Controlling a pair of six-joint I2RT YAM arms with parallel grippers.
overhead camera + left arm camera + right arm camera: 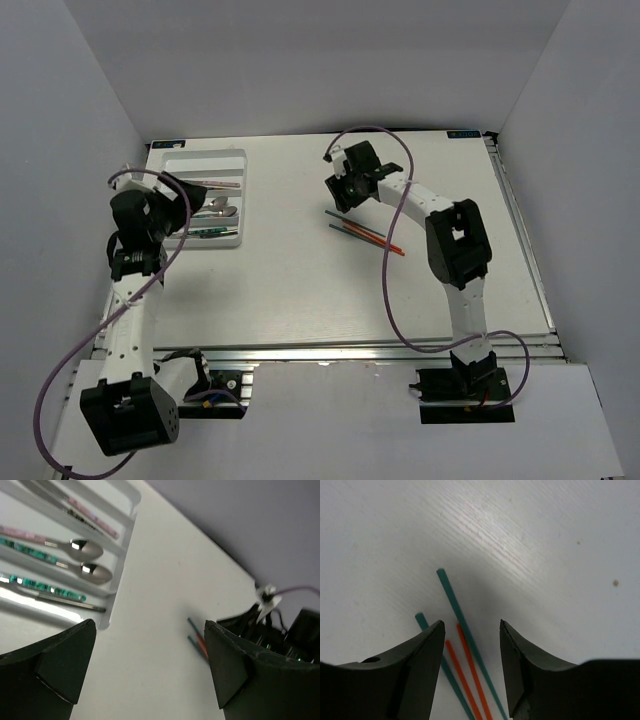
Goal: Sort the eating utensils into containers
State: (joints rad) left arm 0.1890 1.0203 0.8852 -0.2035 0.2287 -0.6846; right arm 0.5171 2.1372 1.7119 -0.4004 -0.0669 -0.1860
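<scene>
Green and red chopsticks (362,235) lie loose on the table, right of centre. In the right wrist view two green chopsticks (451,596) and two red chopsticks (465,675) run between my fingers. My right gripper (343,196) (471,630) is open, low over their far ends, holding nothing. The white cutlery tray (240,160) stands at the back left with spoons (86,550), pink-handled and green-handled utensils (42,586) in its slots. My left gripper (178,215) (150,655) is open and empty above the tray's left side. The chopsticks' tips also show in the left wrist view (195,635).
White walls close the table on three sides. A purple cable (395,240) loops over the right arm above the table. The tray (127,525) lies below the left gripper.
</scene>
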